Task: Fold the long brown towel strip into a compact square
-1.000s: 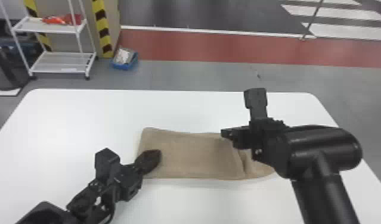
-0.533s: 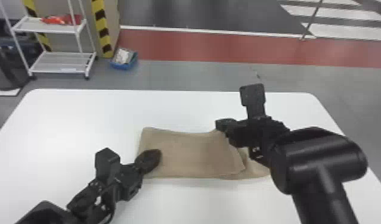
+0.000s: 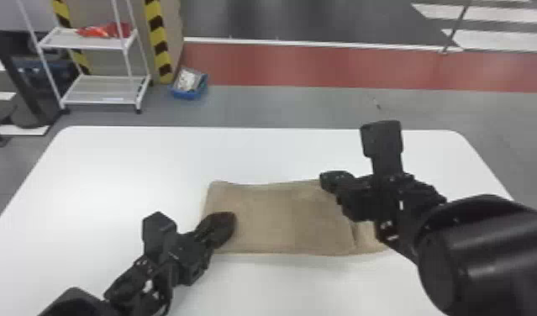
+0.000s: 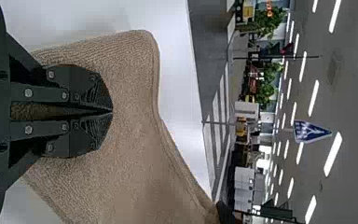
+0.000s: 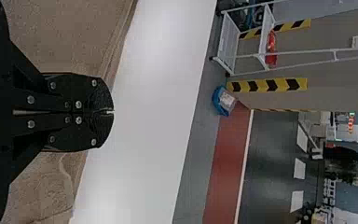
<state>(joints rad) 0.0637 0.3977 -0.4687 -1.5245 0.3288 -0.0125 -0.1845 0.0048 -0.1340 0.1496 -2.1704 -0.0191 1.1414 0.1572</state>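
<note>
Seeing my right pincer [image 3: 329, 181], fingers together, at the brown towel [image 3: 280, 222]'s far edge. Left pincer [image 3: 231, 225], fingers together too, over its left end. Can't tell if either grips cloth. Towel lies on white table [image 3: 153, 168], layers overlapping toward its right end.

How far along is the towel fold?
Looks done: one layer of the towel lies over another, its edge showing short of the right end.

In hand: the left gripper is closed over the left end; the right gripper is closed at the far edge.

Left: the towel is an oblong, so it probably needs further folding to make a square.
</note>
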